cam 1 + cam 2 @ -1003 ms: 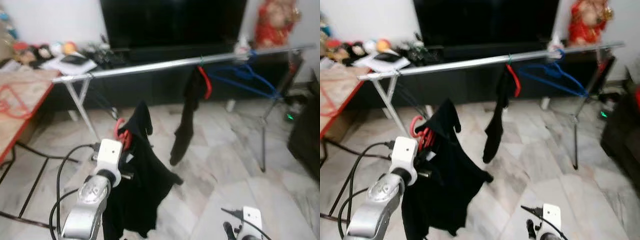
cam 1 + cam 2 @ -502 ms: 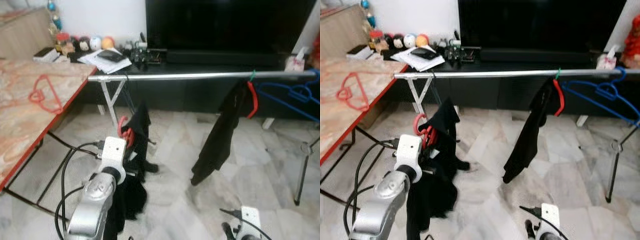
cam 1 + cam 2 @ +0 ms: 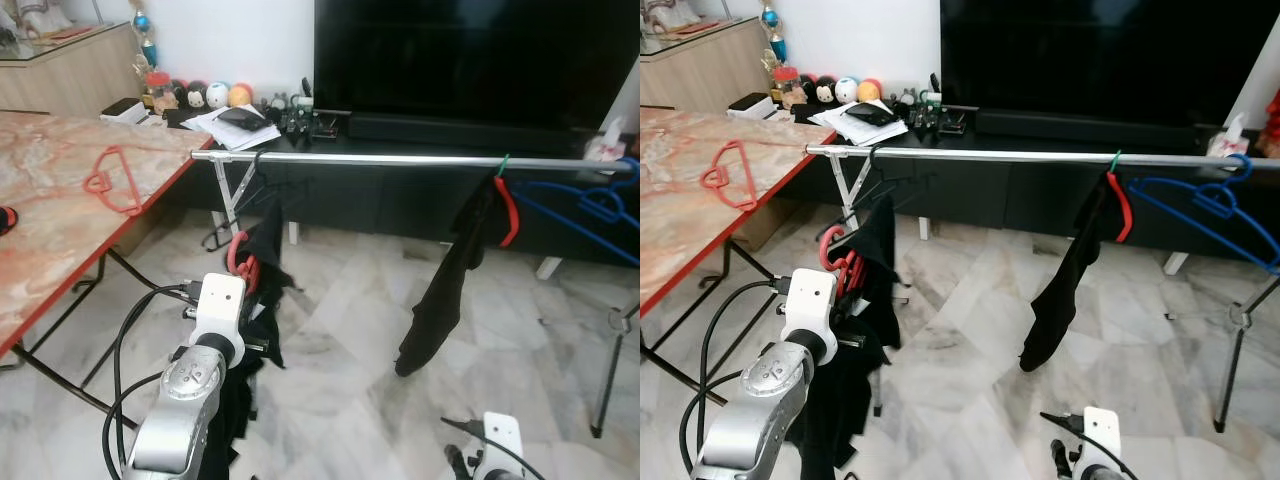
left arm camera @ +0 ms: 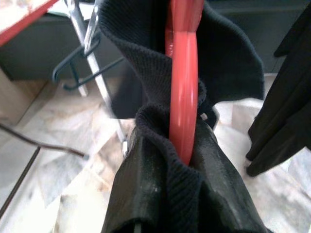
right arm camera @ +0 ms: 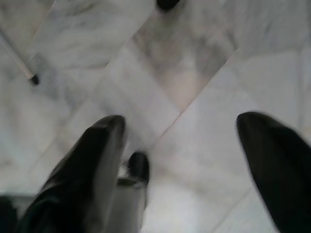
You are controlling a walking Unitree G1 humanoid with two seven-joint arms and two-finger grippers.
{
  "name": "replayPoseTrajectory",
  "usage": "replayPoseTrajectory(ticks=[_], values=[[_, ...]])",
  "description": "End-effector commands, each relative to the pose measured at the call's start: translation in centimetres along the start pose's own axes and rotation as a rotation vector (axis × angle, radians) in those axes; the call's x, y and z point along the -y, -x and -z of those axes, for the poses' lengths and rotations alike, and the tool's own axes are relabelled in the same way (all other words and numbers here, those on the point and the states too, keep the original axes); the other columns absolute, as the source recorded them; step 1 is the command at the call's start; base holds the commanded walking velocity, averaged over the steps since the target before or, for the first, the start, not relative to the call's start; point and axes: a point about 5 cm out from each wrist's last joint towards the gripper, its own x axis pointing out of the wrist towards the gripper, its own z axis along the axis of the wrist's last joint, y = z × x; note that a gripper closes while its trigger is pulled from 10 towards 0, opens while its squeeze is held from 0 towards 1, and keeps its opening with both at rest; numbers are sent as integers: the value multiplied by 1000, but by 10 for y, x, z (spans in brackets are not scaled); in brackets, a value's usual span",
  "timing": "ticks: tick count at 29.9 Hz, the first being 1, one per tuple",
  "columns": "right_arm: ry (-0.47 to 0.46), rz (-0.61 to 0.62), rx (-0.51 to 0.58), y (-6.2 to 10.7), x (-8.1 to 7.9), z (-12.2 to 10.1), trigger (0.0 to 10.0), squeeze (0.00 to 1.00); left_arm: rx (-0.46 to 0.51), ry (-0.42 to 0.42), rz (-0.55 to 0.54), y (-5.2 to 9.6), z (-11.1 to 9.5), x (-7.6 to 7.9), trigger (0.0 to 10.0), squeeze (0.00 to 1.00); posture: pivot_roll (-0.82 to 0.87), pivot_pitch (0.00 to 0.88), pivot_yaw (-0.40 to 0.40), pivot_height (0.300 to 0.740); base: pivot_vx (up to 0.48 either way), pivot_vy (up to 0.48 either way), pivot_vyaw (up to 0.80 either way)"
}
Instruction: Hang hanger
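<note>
My left arm is raised in front of me, its gripper (image 3: 243, 288) shut on a red hanger (image 4: 183, 92) that carries a black garment (image 4: 160, 184). The cloth drapes over the fingers and hangs down beside the arm. The hanger's hook (image 3: 238, 255) sits below and just in front of the left end of the silver rail (image 3: 380, 158). A second red hanger (image 3: 507, 205) with a black garment (image 3: 450, 285) hangs on the rail further right. My right gripper (image 5: 189, 160) hangs low over the marble floor, open and holding nothing.
A blue hanger hangs near the rail's right end. The rack's crossed legs (image 3: 232, 195) stand at its left end. A red-edged table (image 3: 50, 250) at my left holds another red hanger (image 3: 112, 180). A TV (image 3: 470, 50) on a low black unit is behind the rail.
The camera has swung, so the rail now lies level and the table shows more at my left. The hanger with its garment stays in my left gripper, the cloth swaying.
</note>
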Motion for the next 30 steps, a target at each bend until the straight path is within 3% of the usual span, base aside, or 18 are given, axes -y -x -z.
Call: replayPoseTrajectory(ticks=[1,10,14,21,30], values=[[7,1,-6,0,0,0,10000,0,42,-7,-3,0,-10,0,10000,0,-10,0,-9,740,0,-349,0],[2,5,-7,0,1,1,10000,0,15,-44,-9,3,-3,-6,10000,0,-6,0,-12,740,0,-194,0],[10,5,-9,0,1,2,10000,0,-8,-48,-71,11,7,-23,10000,0,-6,0,-11,740,0,0,0],[9,6,-5,1,2,3,10000,0,0,-47,-101,24,28,-38,10000,0,8,0,-21,740,0,0,0],[13,10,9,1,4,0,10000,0,-42,-57,-93,29,46,-38,10000,0,13,0,-44,740,0,0,0]])
